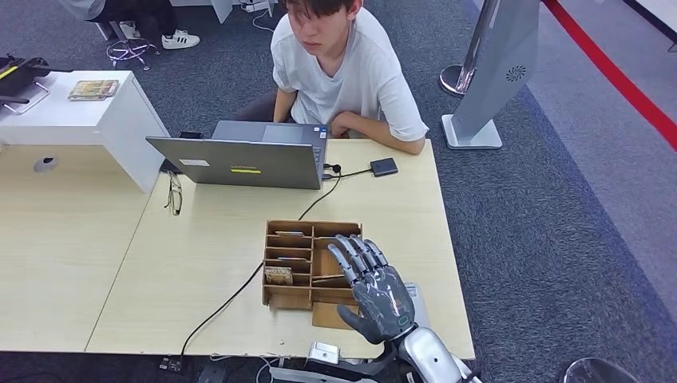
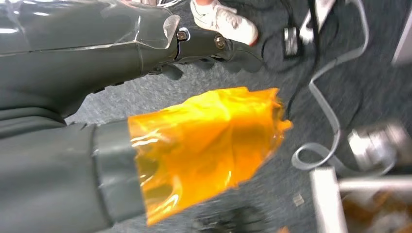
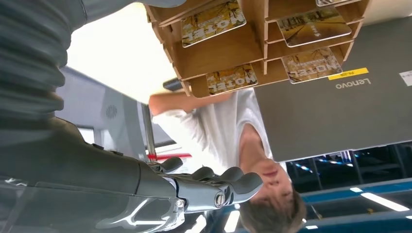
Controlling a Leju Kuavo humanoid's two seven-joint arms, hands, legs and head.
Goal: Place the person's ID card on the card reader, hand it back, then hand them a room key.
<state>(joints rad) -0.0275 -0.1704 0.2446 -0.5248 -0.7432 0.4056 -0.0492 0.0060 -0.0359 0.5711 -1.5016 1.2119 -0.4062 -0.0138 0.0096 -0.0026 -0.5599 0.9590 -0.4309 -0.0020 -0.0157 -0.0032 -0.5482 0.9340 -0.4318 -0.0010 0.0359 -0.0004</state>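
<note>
A wooden card holder (image 1: 310,263) with several slots stands on the light wooden table (image 1: 199,271), in front of the laptop. Hotel key cards lie in its slots, one at the near left (image 1: 278,276). From the right wrist view the printed key cards (image 3: 214,22) show close up in the holder (image 3: 228,48). My right hand (image 1: 374,287) hovers over the holder's right side, fingers stretched out and apart, holding nothing. My right hand's fingers (image 3: 218,182) point toward the person. My left hand (image 2: 145,97) hangs over grey carpet, its thumb wrapped in orange film, nothing in it.
A person in a white T-shirt (image 1: 343,72) sits at the far side behind a grey laptop (image 1: 247,159). A black cable (image 1: 231,295) runs across the table past the holder. Glasses (image 1: 174,194) lie left; a small white device (image 1: 323,352) sits at the near edge.
</note>
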